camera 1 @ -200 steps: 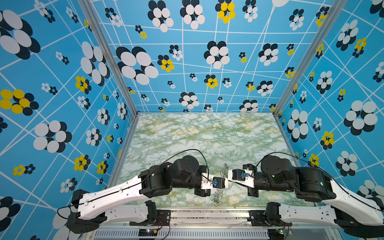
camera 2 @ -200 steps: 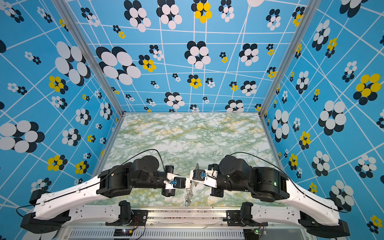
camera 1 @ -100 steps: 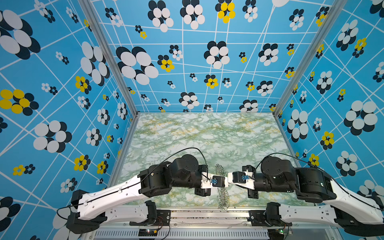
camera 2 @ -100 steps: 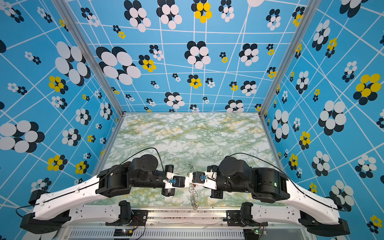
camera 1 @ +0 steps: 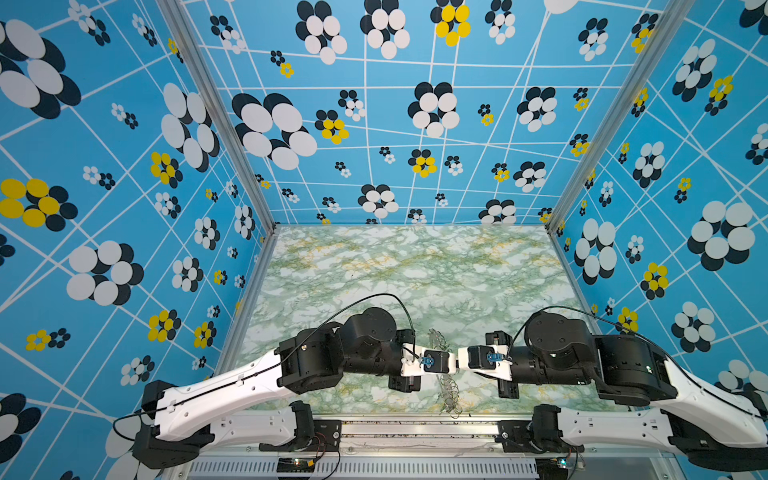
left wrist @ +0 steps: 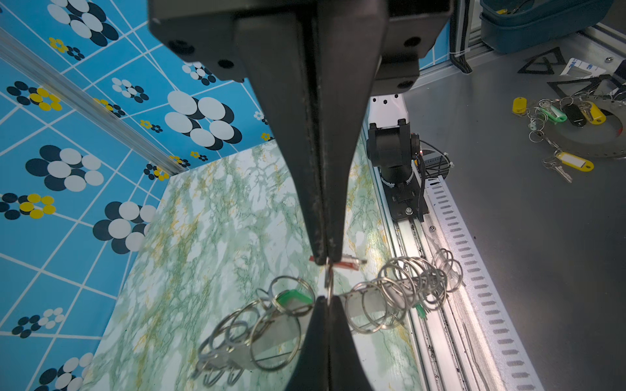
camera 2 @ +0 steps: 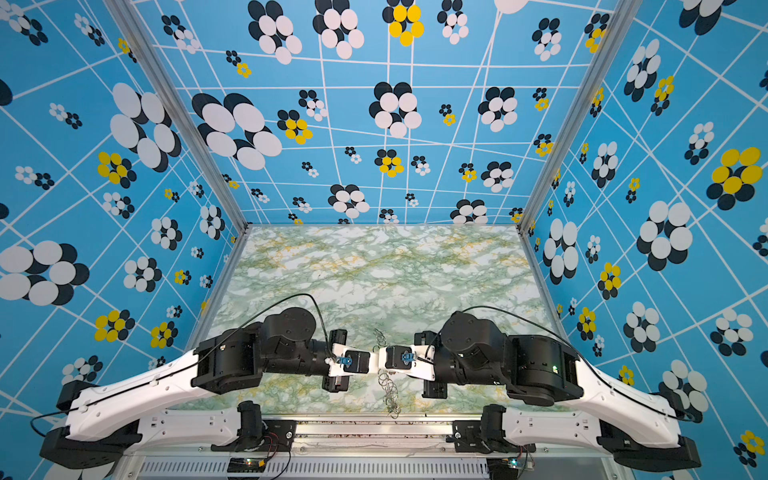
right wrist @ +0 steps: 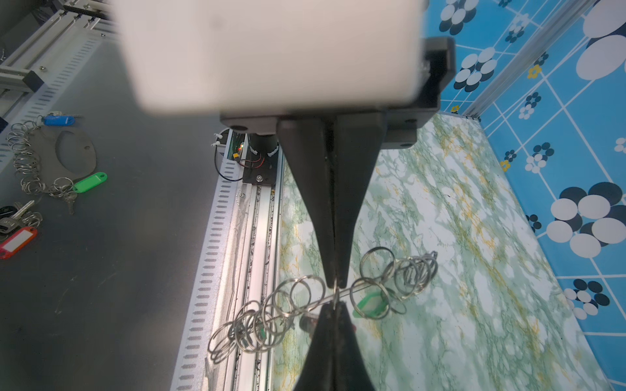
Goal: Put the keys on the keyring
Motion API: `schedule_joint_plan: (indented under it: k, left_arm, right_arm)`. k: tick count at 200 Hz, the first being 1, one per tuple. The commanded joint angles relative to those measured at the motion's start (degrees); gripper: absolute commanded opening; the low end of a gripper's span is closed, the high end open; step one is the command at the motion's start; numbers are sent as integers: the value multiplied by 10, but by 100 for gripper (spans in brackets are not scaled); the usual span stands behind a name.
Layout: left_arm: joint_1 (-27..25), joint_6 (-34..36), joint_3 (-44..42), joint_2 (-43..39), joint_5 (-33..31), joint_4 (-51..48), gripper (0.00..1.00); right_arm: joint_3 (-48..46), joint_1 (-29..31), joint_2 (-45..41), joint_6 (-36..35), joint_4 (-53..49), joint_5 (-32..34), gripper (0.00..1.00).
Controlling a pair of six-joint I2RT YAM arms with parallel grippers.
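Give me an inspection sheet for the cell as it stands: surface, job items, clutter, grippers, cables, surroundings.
Surface: green marbled table top.
Job's things: keyring near the front edge, between the two grippers, with wire rings fanned along it. A green tag and a red tag sit close by. The keys are too small to make out.
Clutter: nothing seen on the table top. Spare key sets lie outside on the grey bench.
Grippers: left gripper and right gripper are both shut, tip to tip, pinching one wire ring.
Cables: a black cable arcs over each arm, away from the rings.
Surroundings: blue flower-print walls, with a slotted rail in front.
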Motion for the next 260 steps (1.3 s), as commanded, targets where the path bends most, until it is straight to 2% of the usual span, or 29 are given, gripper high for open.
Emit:
schedule_joint_plan:
  k: [1,138,260]
  left_arm:
    - [10,-7,26,1,-6,12,0]
    - [22,-15,38,7,-7,4,0]
    - [28,-29,49,14,-11,-2,0]
  right_arm:
    - [15,7,2,0,-15,-35,0]
    - [31,16,27,-3,-59,-62,0]
    - [35,36,41,-6,-77,-60,0]
